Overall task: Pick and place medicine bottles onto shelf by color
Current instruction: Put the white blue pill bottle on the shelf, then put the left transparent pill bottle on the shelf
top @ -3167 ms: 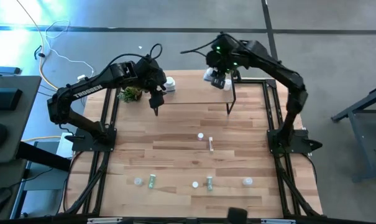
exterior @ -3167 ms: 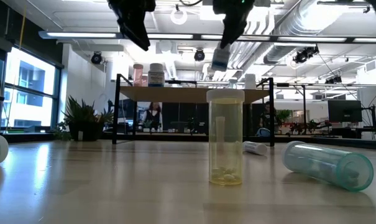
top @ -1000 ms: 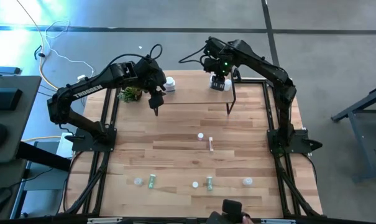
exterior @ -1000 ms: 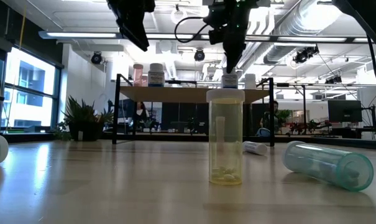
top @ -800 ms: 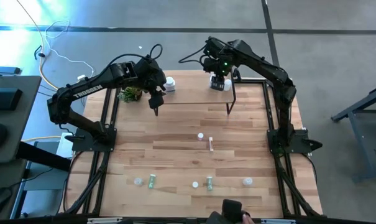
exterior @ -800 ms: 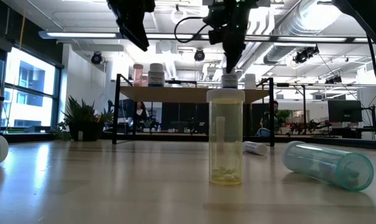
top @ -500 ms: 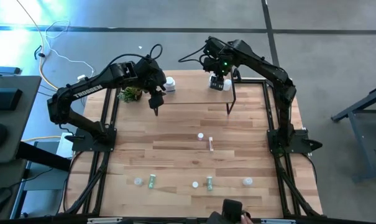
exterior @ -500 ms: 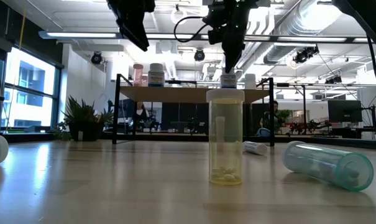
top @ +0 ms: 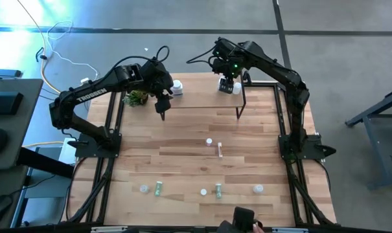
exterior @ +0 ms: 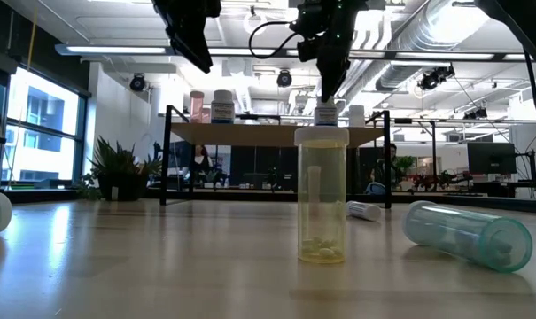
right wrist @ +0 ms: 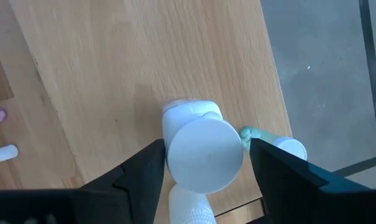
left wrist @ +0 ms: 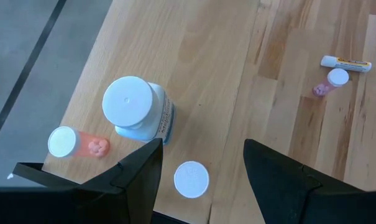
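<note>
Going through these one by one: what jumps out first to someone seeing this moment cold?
The right gripper, open, hangs directly over a white bottle standing on the shelf at the table's far edge. In the low view, an upright clear vial with pills at its bottom fills the foreground, with a pale green bottle lying on its side beside it. The left gripper hangs open over the shelf's other end.

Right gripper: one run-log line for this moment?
right gripper: open, straddling white bottle upright on shelf | left gripper: open, above shelf, holding nothing | phase: release
</note>
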You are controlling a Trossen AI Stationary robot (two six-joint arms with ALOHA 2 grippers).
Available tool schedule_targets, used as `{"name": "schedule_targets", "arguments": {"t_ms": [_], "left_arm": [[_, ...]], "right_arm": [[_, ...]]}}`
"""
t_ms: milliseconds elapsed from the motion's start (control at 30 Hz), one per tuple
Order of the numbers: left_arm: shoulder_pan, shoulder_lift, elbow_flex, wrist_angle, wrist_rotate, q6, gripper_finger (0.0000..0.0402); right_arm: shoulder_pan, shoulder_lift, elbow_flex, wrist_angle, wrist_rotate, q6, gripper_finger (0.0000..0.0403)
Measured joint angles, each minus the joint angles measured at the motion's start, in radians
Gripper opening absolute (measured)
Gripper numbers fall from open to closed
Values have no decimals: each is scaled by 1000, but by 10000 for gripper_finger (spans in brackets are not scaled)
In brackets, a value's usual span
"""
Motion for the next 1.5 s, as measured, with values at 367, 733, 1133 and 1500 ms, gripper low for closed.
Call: {"name": "schedule_targets", "arguments": {"t_ms": [367,733,1133,1500], "left_arm": [[0,0,0,0,0,0,216],[0,0,0,0,0,26,216],[-18,0,0,0,155,-8,216],[-165,1,-46,121,175,-37,216]], "right_arm": [[0,-4,0,0,2,4,227],[5,-104,1,19,44,69,227],[86,-219,1,7,40,200,227],[157,-333,1,5,81,281,227]]}}
